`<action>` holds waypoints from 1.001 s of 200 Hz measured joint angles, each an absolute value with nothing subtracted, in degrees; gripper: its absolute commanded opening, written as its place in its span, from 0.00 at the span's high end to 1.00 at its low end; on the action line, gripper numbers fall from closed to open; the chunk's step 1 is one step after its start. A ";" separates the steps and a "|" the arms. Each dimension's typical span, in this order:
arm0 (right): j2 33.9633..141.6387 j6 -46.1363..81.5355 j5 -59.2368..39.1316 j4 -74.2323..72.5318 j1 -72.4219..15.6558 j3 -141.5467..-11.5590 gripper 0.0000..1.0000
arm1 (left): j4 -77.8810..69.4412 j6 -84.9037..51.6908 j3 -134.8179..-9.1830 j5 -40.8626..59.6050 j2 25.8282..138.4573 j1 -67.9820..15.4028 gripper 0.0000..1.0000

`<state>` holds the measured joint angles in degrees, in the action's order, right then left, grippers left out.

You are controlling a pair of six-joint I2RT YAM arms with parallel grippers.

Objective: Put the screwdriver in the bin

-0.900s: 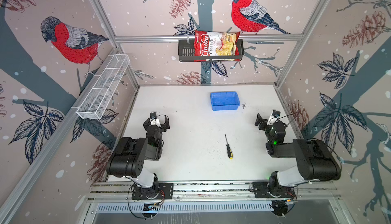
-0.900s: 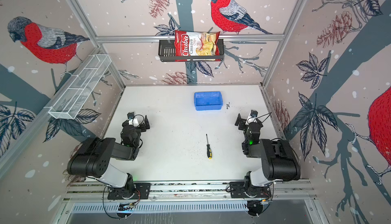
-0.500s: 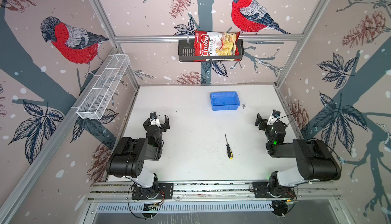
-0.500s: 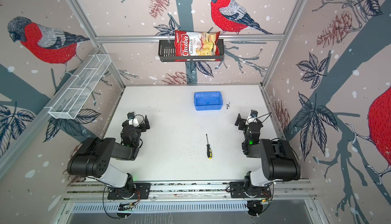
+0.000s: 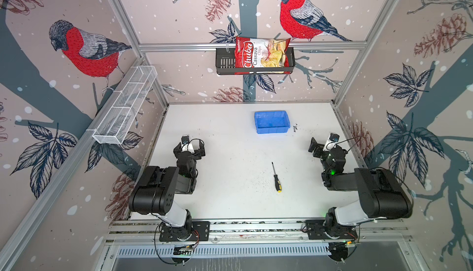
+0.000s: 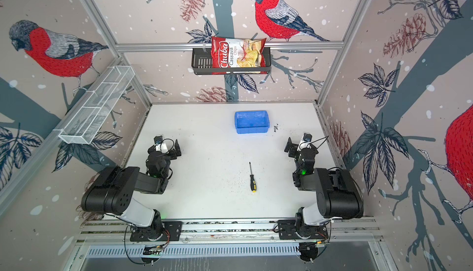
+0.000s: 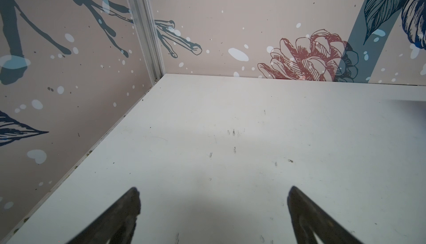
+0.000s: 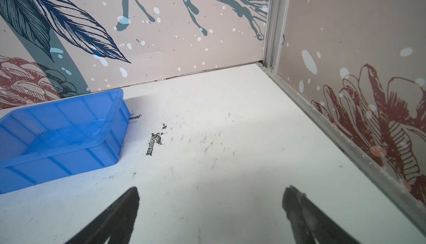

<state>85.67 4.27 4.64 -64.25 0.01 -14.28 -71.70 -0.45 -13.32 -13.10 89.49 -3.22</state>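
The screwdriver [image 5: 276, 177] lies on the desk [image 5: 230, 141], well short of the bin [image 5: 272, 129], with its shaft aimed binward. My right hand [image 8: 211, 199] is nearer and released (so is the left hand [image 7: 213, 199]); the tool sits inboard, toward the arm's base.

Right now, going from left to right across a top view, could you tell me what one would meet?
White wire basket, left gripper, screwdriver, right gripper. The bin and the chips bag overlap the screwdriver's span, so I leave them out.
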 measured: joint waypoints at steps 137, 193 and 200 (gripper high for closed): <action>76.86 3.79 4.60 -56.82 -0.82 -16.56 0.01 | -69.12 4.99 -12.53 -7.51 80.97 -7.11 0.02; 65.17 -0.27 3.53 -41.93 -7.03 -20.40 0.01 | -55.40 11.92 -16.40 3.33 68.23 -11.27 0.02; 64.16 -0.75 3.62 -39.62 -8.23 -21.10 0.01 | -53.23 12.51 -16.95 5.13 66.76 -11.53 0.02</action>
<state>64.16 -0.75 3.62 -39.62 -8.23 -21.10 -53.23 12.51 -16.95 5.13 66.76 -11.53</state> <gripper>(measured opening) 0.986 0.981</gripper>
